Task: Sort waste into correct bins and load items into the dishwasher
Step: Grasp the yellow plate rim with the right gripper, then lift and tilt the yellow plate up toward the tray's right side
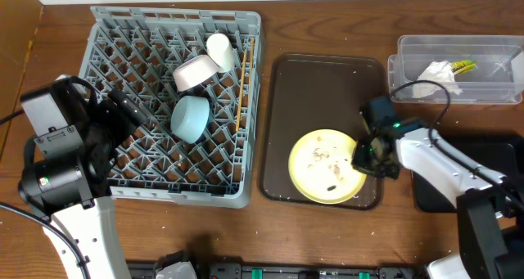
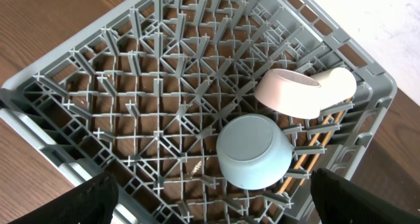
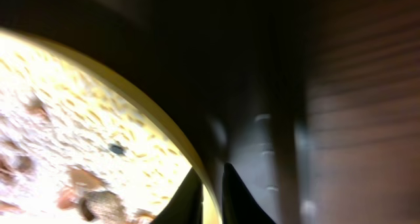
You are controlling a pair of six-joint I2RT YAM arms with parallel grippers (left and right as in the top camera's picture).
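The yellow plate (image 1: 326, 166) lies on the dark brown tray (image 1: 282, 107) with food crumbs (image 1: 319, 156) on it. My right gripper (image 1: 364, 152) is at its right rim; in the right wrist view the gripper (image 3: 211, 198) is shut on the rim of the plate (image 3: 79, 132), one finger on each side. In the grey dishwasher rack (image 1: 176, 15) lie the light-blue bowl (image 1: 191, 118), pinkish-white bowl (image 1: 195, 72), cream cup (image 1: 219, 50) and chopsticks (image 1: 241, 83). My left gripper (image 1: 131, 115) hovers open over the rack, its fingers wide apart (image 2: 213, 204) near the blue bowl (image 2: 252, 152).
A clear tub (image 1: 491, 43) at the back right holds the white napkin (image 1: 436, 73) and snack wrapper (image 1: 463, 65). A black bin (image 1: 426, 199) shows partly under my right arm. The rack's left half has bare pegs (image 2: 131, 112).
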